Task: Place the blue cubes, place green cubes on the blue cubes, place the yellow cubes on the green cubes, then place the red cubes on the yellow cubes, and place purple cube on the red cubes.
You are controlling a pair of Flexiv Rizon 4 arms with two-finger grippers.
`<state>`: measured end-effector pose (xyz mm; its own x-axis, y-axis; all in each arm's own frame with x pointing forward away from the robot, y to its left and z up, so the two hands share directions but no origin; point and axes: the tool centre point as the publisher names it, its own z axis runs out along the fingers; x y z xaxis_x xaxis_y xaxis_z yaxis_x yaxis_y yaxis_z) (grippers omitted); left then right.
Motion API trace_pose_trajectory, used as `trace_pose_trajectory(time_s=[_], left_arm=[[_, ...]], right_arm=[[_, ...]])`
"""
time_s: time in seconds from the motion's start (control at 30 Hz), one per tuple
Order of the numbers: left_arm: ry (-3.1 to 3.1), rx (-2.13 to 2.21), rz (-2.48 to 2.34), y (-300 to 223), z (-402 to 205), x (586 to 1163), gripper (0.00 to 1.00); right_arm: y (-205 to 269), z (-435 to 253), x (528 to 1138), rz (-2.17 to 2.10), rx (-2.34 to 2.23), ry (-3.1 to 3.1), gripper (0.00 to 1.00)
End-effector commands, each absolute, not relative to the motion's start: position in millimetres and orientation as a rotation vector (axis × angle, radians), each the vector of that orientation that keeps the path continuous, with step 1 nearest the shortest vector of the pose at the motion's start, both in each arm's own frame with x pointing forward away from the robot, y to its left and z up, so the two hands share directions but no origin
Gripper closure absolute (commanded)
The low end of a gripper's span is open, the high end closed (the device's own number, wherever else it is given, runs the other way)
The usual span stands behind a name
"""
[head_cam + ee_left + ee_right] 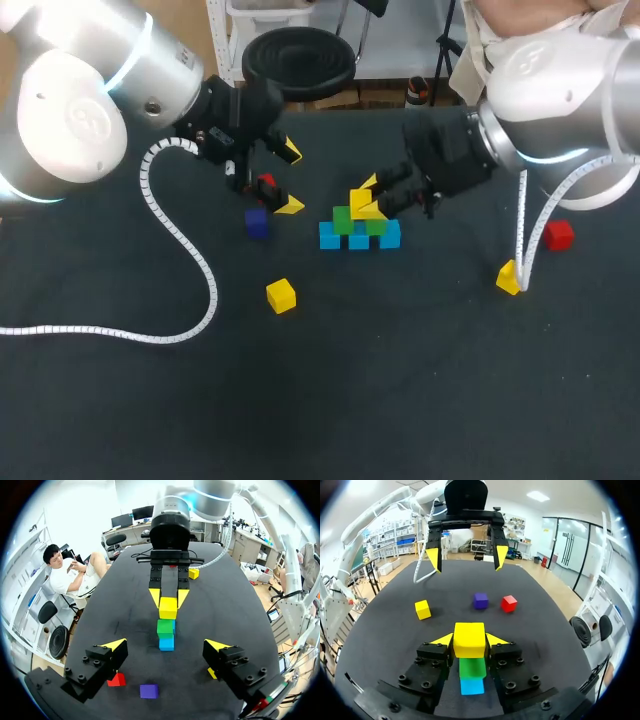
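Sitting square in right claw [469,640], yellow cube [469,634], apparently touching green cube [472,667].

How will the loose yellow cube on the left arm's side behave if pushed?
The small yellow hard-looking cube would probably slide rather than roll: flat faces, resting square. The matte dark table cover looks grippy, so a high push may tip it. Crisp edges suggest it is rigid, likely light.

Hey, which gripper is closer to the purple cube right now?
Left. The left gripper hangs open just beside the purple cube; the right gripper is farther off, shut on a yellow cube over the green cubes.
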<state>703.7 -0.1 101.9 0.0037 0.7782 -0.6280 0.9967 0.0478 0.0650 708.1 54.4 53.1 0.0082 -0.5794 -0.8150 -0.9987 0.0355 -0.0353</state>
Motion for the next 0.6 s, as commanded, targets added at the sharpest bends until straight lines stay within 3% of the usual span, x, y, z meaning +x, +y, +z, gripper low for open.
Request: trace_pose_trajectory(time_s=[0.03,0.6], left_arm=[[1.821,1.779,-0.563,0.8,101.7,703.6,0.0],[1.821,1.779,-0.563,0.8,101.7,703.6,0.0]], right_arm=[[54.4,46.8,710.2,0.813,-1.612,1.644,1.0],[57.0,47.3,717.7,0.814,-1.64,1.654,1.0]])
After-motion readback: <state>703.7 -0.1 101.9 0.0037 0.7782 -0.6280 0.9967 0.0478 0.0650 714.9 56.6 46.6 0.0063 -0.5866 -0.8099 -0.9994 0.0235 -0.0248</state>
